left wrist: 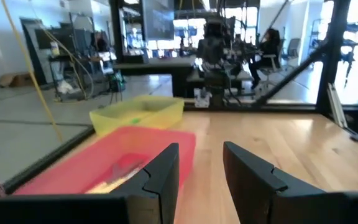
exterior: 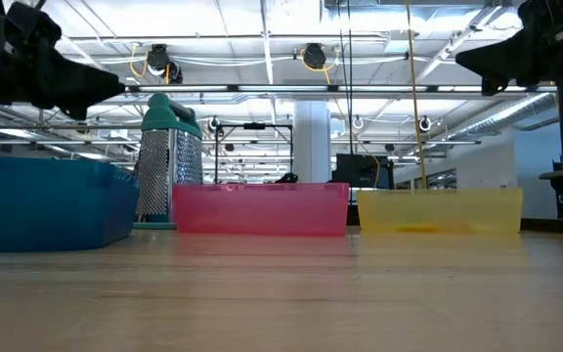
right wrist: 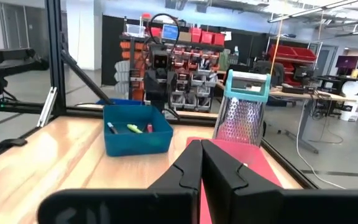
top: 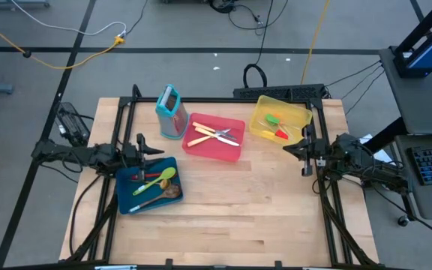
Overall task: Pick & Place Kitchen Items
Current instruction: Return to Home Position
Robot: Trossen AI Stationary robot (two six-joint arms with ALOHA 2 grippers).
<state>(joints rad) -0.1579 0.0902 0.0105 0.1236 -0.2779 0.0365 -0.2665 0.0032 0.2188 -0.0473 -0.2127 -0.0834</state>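
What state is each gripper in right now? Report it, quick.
The left gripper, dark and two-fingered: open, holding nothing.
The right gripper: shut, holding nothing.

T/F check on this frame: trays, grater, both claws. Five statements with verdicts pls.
1. The grater stands upright beside the red tray. True.
2. The left claw grips a spoon. False: it is open and holds nothing.
3. The yellow tray has nothing in it. False: short green, red and orange pieces lie in it.
4. The right claw is shut with nothing between its fingers. True.
5. The knives lie in the blue tray. False: they lie in the red tray; the blue tray holds the spoons.
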